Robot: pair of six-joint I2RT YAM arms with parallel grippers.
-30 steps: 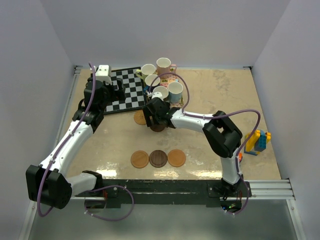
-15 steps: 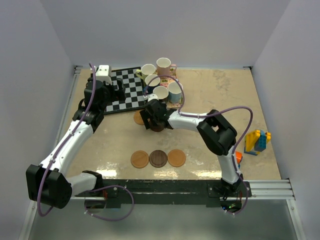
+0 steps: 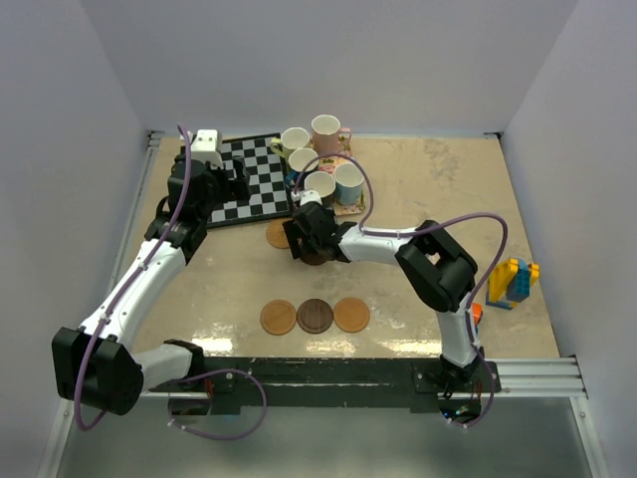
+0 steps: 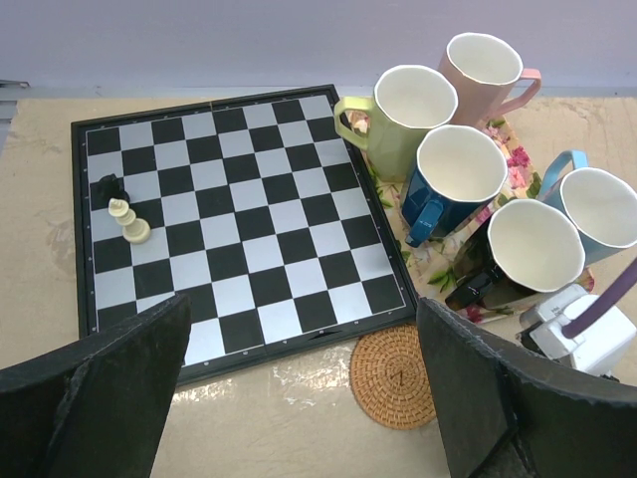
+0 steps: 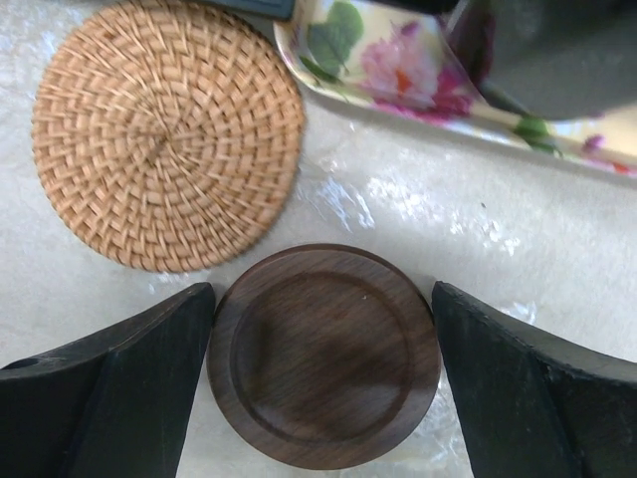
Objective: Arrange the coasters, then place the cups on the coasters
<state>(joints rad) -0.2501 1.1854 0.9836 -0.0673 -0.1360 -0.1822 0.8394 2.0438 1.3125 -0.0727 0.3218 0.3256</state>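
Now the right gripper (image 5: 320, 329) is held low over the dark brown coaster (image 5: 318, 398), with its fingers spread to either side of the disc's rim and clamped on nothing. Compared with a second earlier, the right arm's elbow (image 3: 438, 264) has been swung slightly to the left, while the wrist has been kept over the same spot. The disc lies flat on the table (image 3: 428, 199), just near of the floral tray (image 5: 398, 70), and a woven coaster (image 5: 164, 129) is seen just beside it on the left. Three more coasters (image 3: 315, 316) are lined up in a row close to the arm bases, unchanged. The five cups (image 4: 453, 179) are left standing together on the tray. The left gripper (image 4: 304, 388) is held above the chessboard (image 4: 239, 219), fingers wide apart, unmoved.
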